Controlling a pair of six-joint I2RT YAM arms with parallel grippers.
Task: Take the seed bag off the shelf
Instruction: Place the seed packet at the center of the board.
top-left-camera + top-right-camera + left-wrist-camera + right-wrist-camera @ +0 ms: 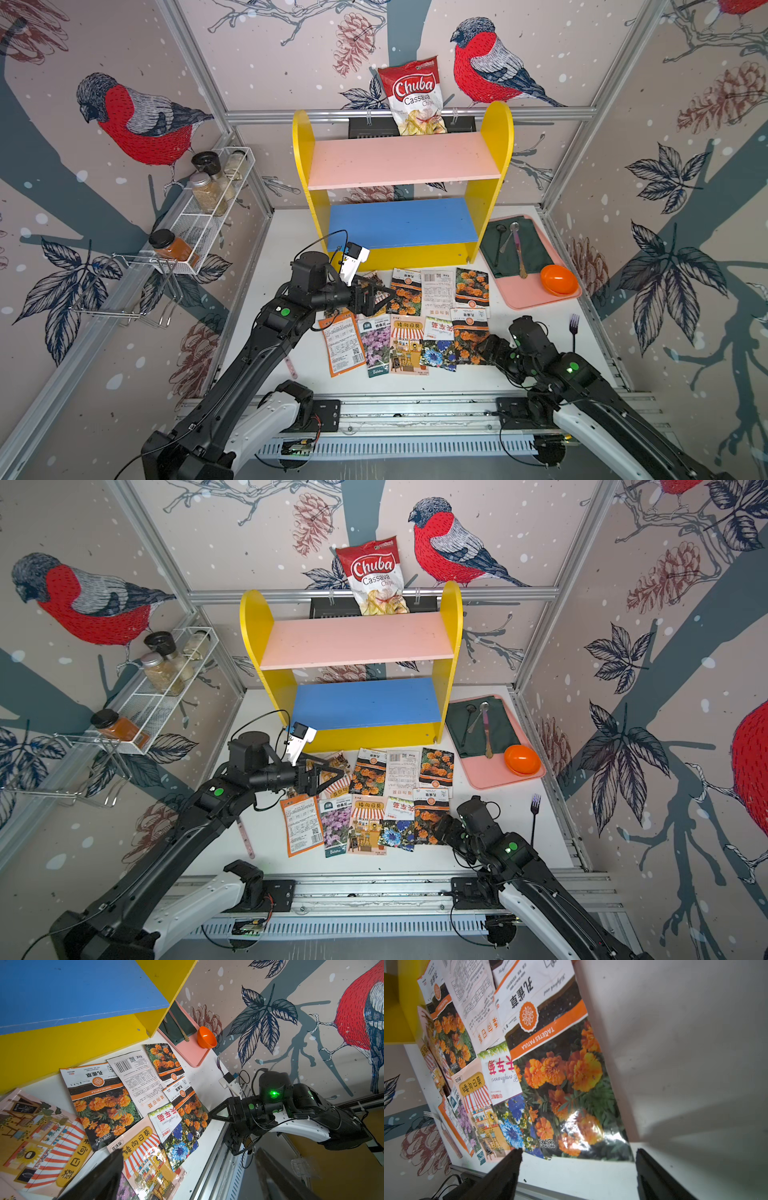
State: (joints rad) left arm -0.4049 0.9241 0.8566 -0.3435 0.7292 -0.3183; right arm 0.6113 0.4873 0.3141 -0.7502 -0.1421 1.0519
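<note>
The shelf (403,166) (353,642) stands at the back, and both its pink upper board and its blue lower board (72,991) are bare. Several seed bags lie flat on the white table in front of it. At the right end of the near row is a marigold seed bag (469,340) (430,820) (566,1076) (191,1111). My right gripper (485,345) (442,830) (578,1151) is open just short of that bag's near edge, with nothing between its fingers. My left gripper (382,295) (336,773) (187,1153) hovers open over the bags at the back left.
A Chuba chips bag (415,95) hangs behind the shelf top. A white wire spice rack (208,216) with jars is on the left wall. A pink tray (528,299) on the right holds a green cloth, spoons and an orange bowl (559,279). A fork (574,328) lies near the right arm.
</note>
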